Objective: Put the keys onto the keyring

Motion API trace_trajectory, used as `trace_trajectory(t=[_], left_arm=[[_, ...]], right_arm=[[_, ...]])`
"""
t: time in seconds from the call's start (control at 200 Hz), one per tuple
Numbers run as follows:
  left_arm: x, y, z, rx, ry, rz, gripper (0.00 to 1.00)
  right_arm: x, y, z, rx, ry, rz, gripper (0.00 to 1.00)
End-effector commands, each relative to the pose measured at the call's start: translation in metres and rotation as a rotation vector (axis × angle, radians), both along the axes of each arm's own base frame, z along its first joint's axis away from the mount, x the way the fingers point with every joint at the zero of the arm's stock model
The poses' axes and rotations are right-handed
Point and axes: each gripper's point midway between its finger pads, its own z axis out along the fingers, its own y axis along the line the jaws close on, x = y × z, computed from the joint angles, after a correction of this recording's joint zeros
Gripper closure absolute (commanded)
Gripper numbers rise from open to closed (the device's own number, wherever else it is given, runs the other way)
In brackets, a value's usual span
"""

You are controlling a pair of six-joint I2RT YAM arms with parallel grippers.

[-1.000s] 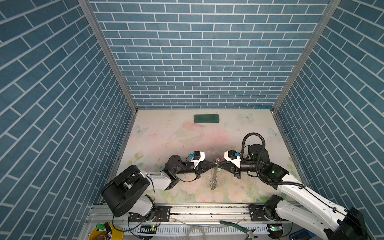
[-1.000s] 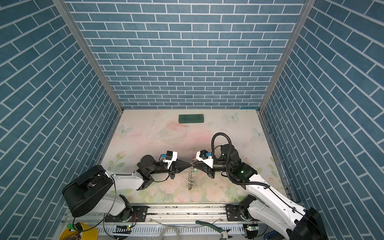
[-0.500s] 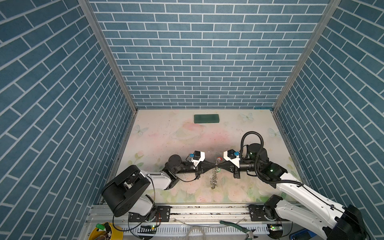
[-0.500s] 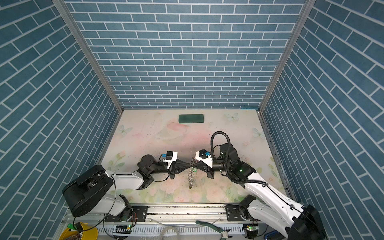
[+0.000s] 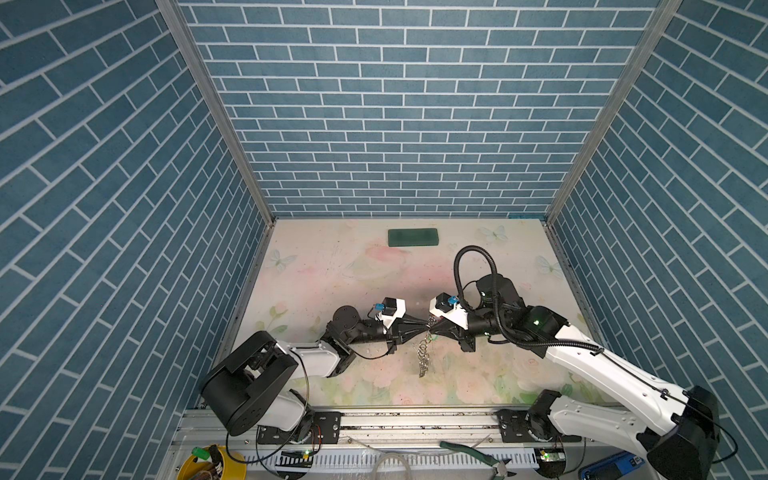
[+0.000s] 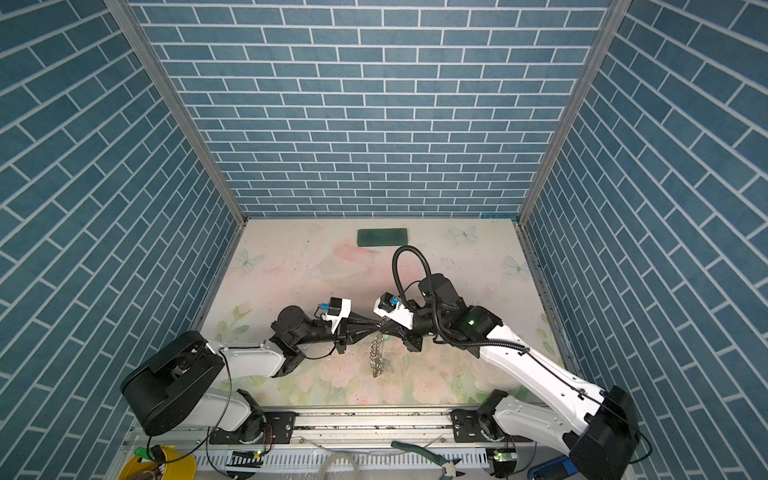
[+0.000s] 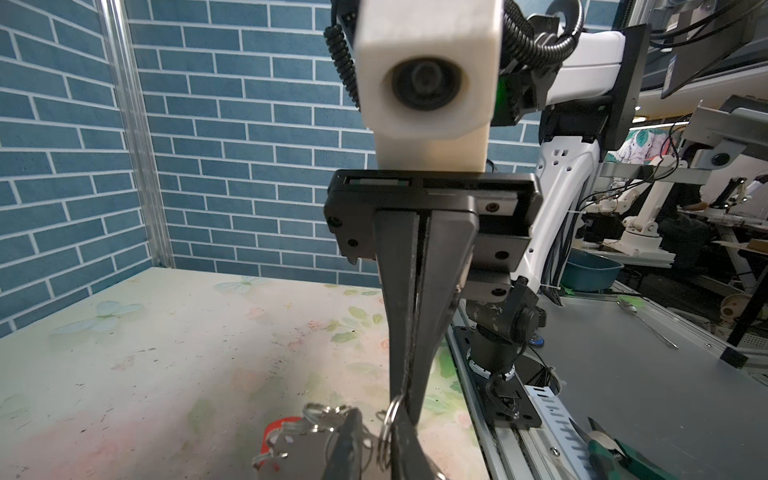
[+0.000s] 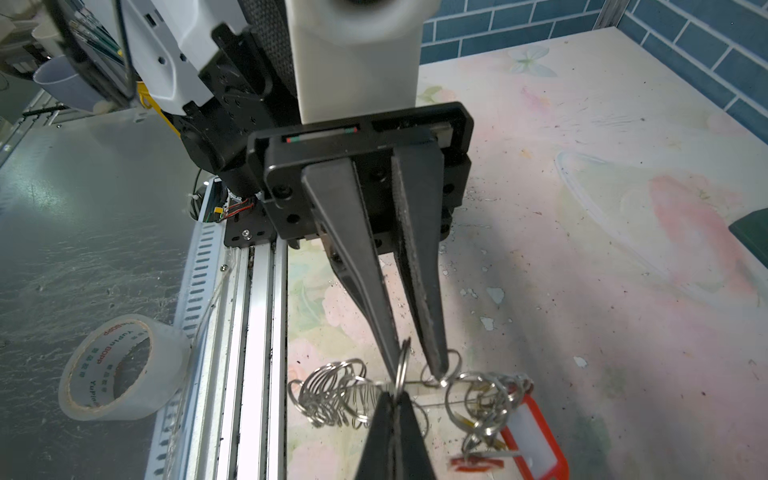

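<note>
From the left, the left tool (image 8: 417, 370) stretches level over the flowered counter (image 5: 332, 266) toward the middle. Its jaws are narrowly parted, with one silver split ring (image 8: 402, 361) standing edge-on between the tips and a gap showing beside it. The keyring (image 5: 423, 357) hangs where the two tools meet, above the counter's near middle. It is a bunch of split rings whose long axis, in both top views, runs from the tips toward the near edge, its free end pointing down at the counter. A red label tag (image 8: 536, 432) dangles in the bunch. From the right, the right tool (image 7: 405, 400) meets the left one tip to tip, jaws pressed together, pinching a ring of the keyring.
</note>
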Motion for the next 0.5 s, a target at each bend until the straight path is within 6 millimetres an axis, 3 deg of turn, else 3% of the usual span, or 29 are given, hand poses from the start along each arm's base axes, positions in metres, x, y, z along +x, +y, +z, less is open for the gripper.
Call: trace_trajectory(t=[0.0,0.305,0.495], left_arm=[[-0.007,-0.002,0.001,0.016,-0.016,-0.061,0.84],[-0.016,-0.006,-0.004,0.023,0.019,-0.153,0.87],[-0.016,-0.007,-0.005,0.027,0.023,-0.161,0.93]], right_arm=[[-0.002,-0.008,0.006,-0.081,-0.029,0.016,1.00],[-0.001,-0.001,0.011,-0.115,-0.002,0.058,1.00],[0.001,0.005,0.010,-0.119,0.014,0.071,1.00]])
